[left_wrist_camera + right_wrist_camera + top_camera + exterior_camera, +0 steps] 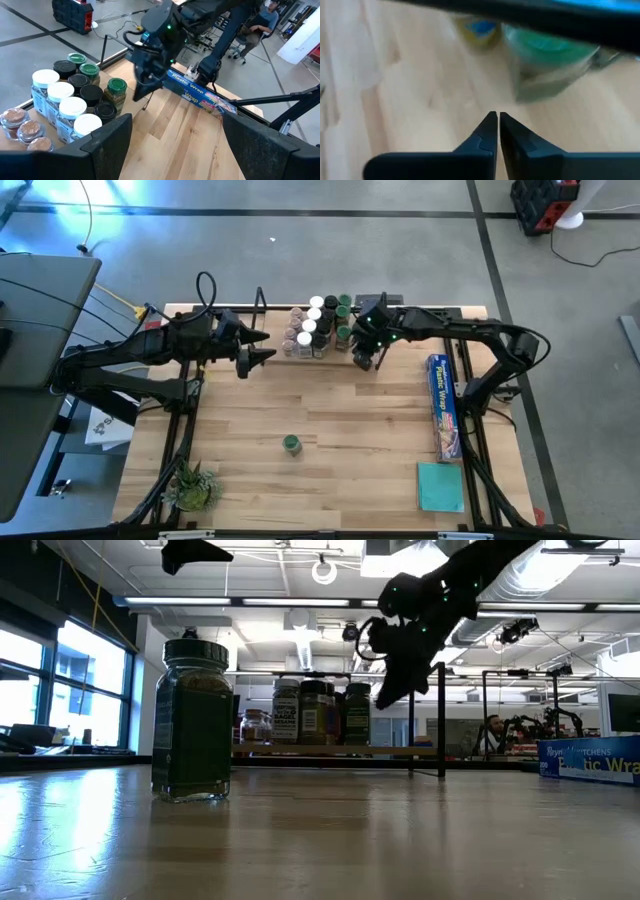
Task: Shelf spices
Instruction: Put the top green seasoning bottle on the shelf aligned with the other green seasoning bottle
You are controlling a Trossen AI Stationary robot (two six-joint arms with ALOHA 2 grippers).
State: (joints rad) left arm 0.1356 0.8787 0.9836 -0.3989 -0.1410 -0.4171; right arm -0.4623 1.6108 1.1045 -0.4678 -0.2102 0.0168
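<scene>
At the far edge of the light wooden worktop point(330, 410), the low shelf of thin black wire uprights with a pale board point(270, 330) holds a cluster of small cylindrical spice jars with white, black, green and pinkish tops point(315, 328). The right end effector point(366, 360) hangs just beside the cluster, near a green-topped jar point(116, 95) at its edge; its fingers are pressed together with nothing between them. The left end effector point(262, 358) waits on the other side of the shelf, fingers point(107, 140) spread wide and empty. One more green-lidded glass spice jar point(291, 444) stands alone, upright, well apart from the shelf toward the near side of the worktop. A long blue plastic-wrap box point(442, 405) and a flat teal square point(440, 486) lie along the right side, and a small green plant point(192, 488) sits at the near left corner.
</scene>
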